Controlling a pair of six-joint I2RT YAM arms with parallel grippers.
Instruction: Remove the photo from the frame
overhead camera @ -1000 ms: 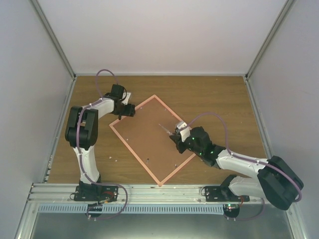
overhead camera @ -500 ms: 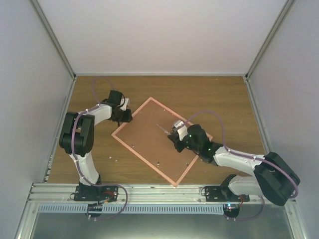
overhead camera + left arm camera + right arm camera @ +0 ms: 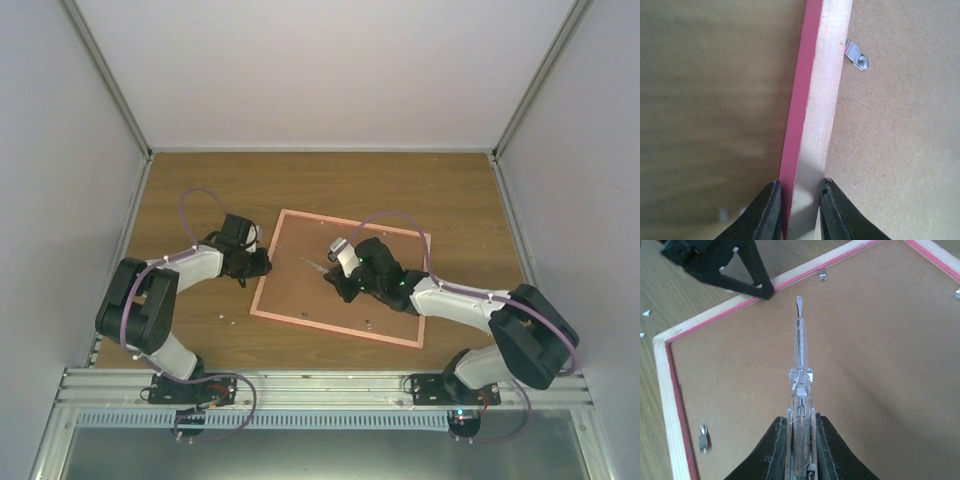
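Note:
The pink-red frame [image 3: 330, 329] lies face down on the wooden table, its brown backing board [image 3: 375, 262] facing up. The photo is hidden under that board. My left gripper [image 3: 262, 265] is at the frame's left side. In the left wrist view the left gripper [image 3: 800, 187] is shut on the pale wood rail [image 3: 822, 90], one finger on each side. My right gripper [image 3: 801, 422] is shut on a clear-handled screwdriver [image 3: 799, 340]. It hovers over the backing board [image 3: 875, 355] with the tip pointing toward the left rail.
Small metal retaining clips [image 3: 823, 275] [image 3: 703, 436] [image 3: 856, 56] sit along the inner edge of the frame. A few tiny bits [image 3: 646, 313] lie on the table left of the frame. White walls enclose the table, and a metal rail [image 3: 320, 382] runs along the near edge.
The frame has swung counter-clockwise and now lies nearly square to the table. The left gripper has closed onto its left rail and moved nearer. The right arm followed, still holding the screwdriver.

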